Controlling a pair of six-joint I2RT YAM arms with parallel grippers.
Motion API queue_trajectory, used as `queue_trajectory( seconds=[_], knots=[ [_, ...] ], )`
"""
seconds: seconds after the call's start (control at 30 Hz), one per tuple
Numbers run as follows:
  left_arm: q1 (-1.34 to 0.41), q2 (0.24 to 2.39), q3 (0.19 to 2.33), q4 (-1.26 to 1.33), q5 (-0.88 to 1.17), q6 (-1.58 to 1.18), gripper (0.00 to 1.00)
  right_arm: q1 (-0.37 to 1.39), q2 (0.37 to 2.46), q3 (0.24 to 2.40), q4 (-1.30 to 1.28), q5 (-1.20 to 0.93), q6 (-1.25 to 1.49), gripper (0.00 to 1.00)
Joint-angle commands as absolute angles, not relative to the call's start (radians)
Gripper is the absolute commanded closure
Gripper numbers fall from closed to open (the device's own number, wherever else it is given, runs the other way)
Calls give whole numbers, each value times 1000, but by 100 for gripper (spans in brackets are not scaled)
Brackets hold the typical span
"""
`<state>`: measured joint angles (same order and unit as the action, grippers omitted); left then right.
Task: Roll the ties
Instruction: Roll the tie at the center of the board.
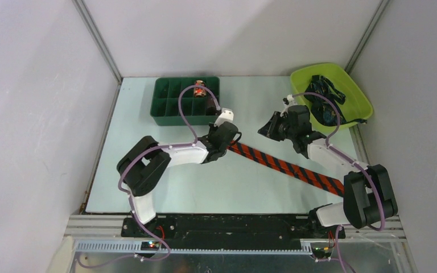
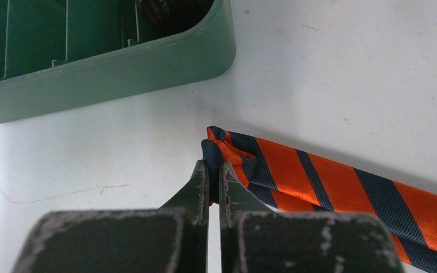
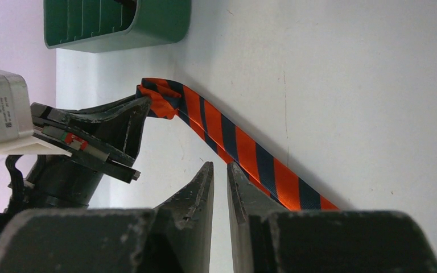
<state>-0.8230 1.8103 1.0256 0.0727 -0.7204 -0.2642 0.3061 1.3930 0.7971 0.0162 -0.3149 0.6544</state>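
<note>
Left tool (image 2: 214, 182) around tie (image 2: 318, 182) (folded end)

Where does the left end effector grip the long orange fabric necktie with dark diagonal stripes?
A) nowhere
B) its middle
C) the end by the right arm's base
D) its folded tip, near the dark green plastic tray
D: the left end effector is shut on the folded tip of the orange striped necktie, beside the dark green plastic tray.
</note>
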Motion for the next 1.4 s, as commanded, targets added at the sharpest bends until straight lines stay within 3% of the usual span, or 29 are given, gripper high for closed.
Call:
queue_trajectory(
  seconds=[0.0, 0.63, 1.37],
  knots=[
    [-854, 1838, 1072, 76, -815, -209, 100, 299, 1365, 795, 30, -323, 640, 83],
    [-940, 1933, 1137, 47, -877, -178, 100, 282, 1370, 777, 43, -339, 645, 83],
    [-956, 1955, 1150, 42, -743, -185, 100, 276, 1382, 770, 52, -351, 655, 83]
  ],
)
